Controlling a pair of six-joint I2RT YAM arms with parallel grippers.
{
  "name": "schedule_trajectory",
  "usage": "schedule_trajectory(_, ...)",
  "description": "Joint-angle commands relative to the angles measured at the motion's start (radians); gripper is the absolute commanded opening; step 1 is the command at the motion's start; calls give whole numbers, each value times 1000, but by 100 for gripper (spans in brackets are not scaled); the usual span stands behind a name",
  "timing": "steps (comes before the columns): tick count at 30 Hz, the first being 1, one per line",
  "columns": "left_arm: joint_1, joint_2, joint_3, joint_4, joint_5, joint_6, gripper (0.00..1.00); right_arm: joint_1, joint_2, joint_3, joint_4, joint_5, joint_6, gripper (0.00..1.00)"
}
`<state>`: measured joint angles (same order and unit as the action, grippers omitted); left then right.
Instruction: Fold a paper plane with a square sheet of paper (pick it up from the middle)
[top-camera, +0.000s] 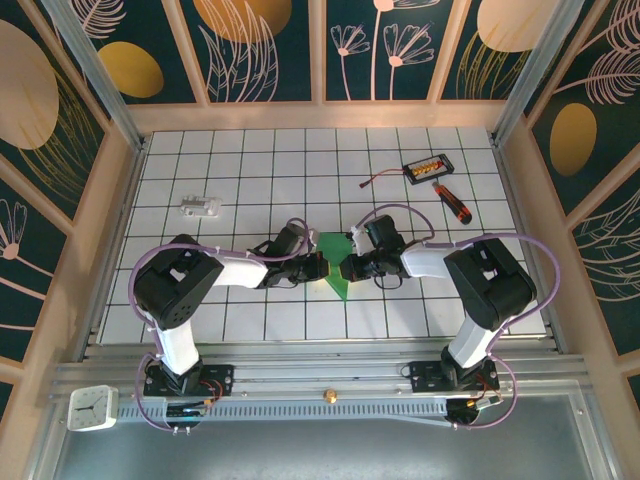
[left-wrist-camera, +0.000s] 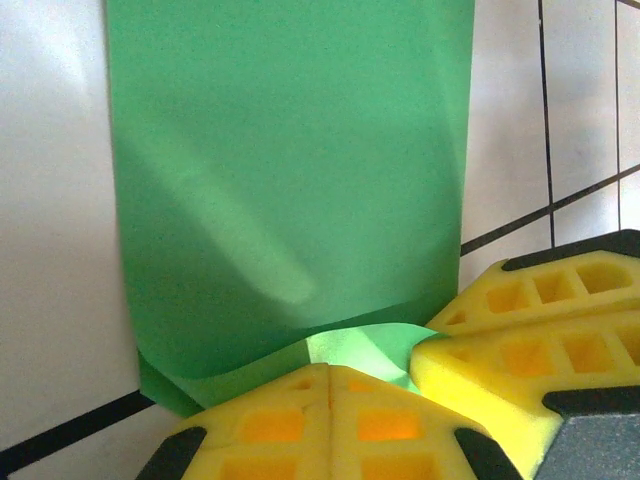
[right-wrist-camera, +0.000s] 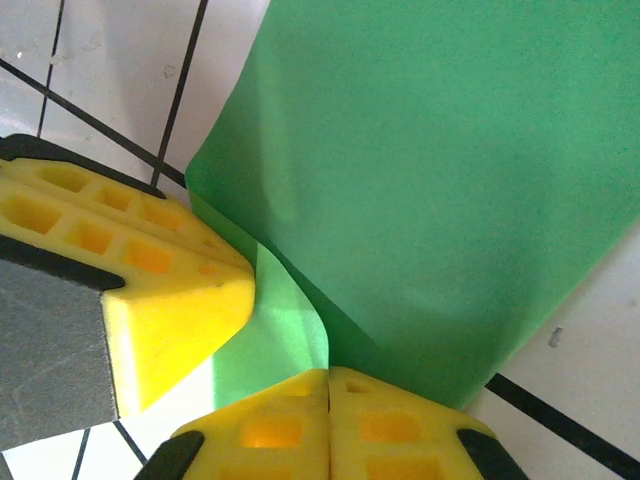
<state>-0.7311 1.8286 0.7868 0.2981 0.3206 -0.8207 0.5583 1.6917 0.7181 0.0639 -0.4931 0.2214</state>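
From above, the two arms bend inward over the white tiled table (top-camera: 250, 160) and meet nose to nose near its middle. The paper (top-camera: 335, 245) sits right between them, a bright-green creased shape with a pointed tip toward the near edge. The left gripper (top-camera: 312, 268) and the right gripper (top-camera: 352, 266) both touch it, though from here I cannot tell how their jaws stand. Well off at the far right lie a small black box (top-camera: 428, 167) with orange parts and a black-and-orange screwdriver (top-camera: 452, 203).

From the left wrist, the left gripper (left-wrist-camera: 330, 390) has its yellow, waffle-holed foam pads pressed flat together, with only a thin seam between them. The paper (left-wrist-camera: 290, 180) spreads away from them as a smooth matte sheet. Its near edge curls down and a paler flap runs into the top of that seam, so it looks pinched there. The right gripper's pads (left-wrist-camera: 520, 350) crowd in just beside it.

From the right wrist, the right gripper (right-wrist-camera: 329, 395) is likewise squeezed together on a pale folded lip of the paper (right-wrist-camera: 450, 180), which fans out wide and flat above a glossy tile. The left gripper's pads (right-wrist-camera: 170, 300) press against the same fold.
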Motion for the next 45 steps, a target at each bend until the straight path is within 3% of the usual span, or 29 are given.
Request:
schedule_trajectory(1, 10, 32, -50, -120, -41, 33, 0, -5, -43, 19, -121, 76, 11, 13)
schedule_trajectory(7, 9, 32, -49, -128, -46, 42, 0, -5, -147, 49, -217, 139, 0, 23)
schedule_trajectory(12, 10, 34, -41, -131, -44, 44, 0, 1, -266, 8, -232, 112, 21, 22)
schedule_trajectory(14, 9, 35, -41, -131, -45, 42, 0, 46, -287, -12, -208, 80, 38, 21)
schedule_trajectory(21, 9, 38, -26, -142, -46, 49, 0, 167, -192, -23, -95, 13, 85, 12)
schedule_trajectory(30, 9, 35, -9, -161, -46, 63, 0, 154, -59, -13, -76, 31, 47, 8)
schedule_trajectory(45, 12, 42, 28, -204, -70, 110, 0, 142, -69, -112, -97, 33, 63, 5)
